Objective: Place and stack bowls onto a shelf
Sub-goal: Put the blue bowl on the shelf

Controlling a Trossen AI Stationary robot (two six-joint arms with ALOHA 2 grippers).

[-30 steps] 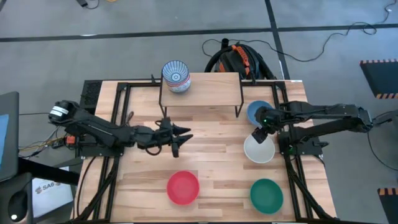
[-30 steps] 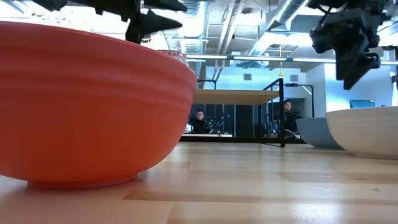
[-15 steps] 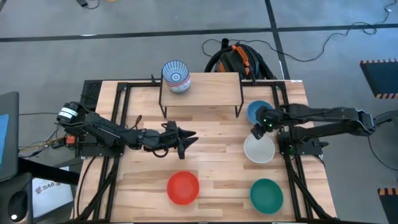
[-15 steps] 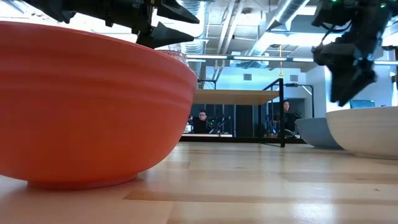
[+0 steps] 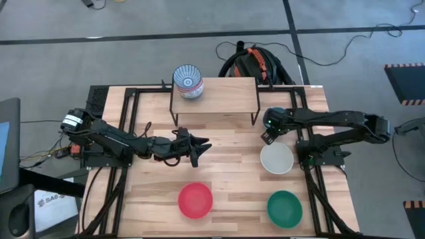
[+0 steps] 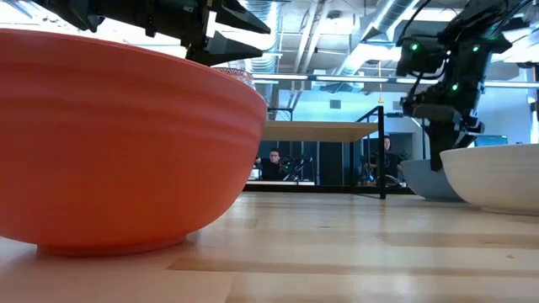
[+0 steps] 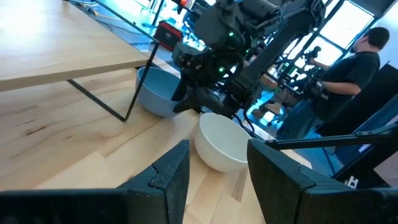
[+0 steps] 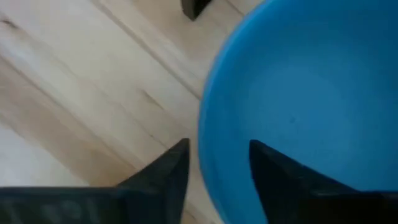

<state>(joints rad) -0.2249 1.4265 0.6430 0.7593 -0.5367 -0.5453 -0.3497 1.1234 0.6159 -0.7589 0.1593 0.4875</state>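
Note:
A blue bowl [image 5: 279, 115] rests on the table to the right of the shelf [image 5: 219, 99]. My right gripper [image 8: 214, 146] is open over it, with the bowl's near-left rim [image 8: 202, 134] between its two fingers, one inside and one outside. A white bowl [image 5: 276, 159] sits just nearer, a teal green bowl [image 5: 284, 207] and a red bowl [image 5: 195, 200] near the front. A bowl stack topped by the blue-and-white patterned bowl [image 5: 188, 81] stands on the shelf's left end. My left gripper [image 5: 197, 150] is open and empty above mid-table. My right gripper comes from above, pointing down, with one finger [image 8: 280, 180] inside the blue bowl and one finger [image 8: 165, 180] outside its rim. I cannot tell whether either finger touches the rim. The bowl rests on the table.
Black frame rails [image 5: 307, 153] run along both sides of the table. An orange-and-black bag [image 5: 255, 63] lies on the floor behind the shelf. People sit in the room beyond the table [image 7: 348, 81]. Bare wood lies between the shelf and the red bowl.
My right gripper has gone from above the white bowl toward the table's far edge and left, and down onto the blue bowl's rim. My left gripper has gone a little toward the table's right and then kept still. No bowl has moved.

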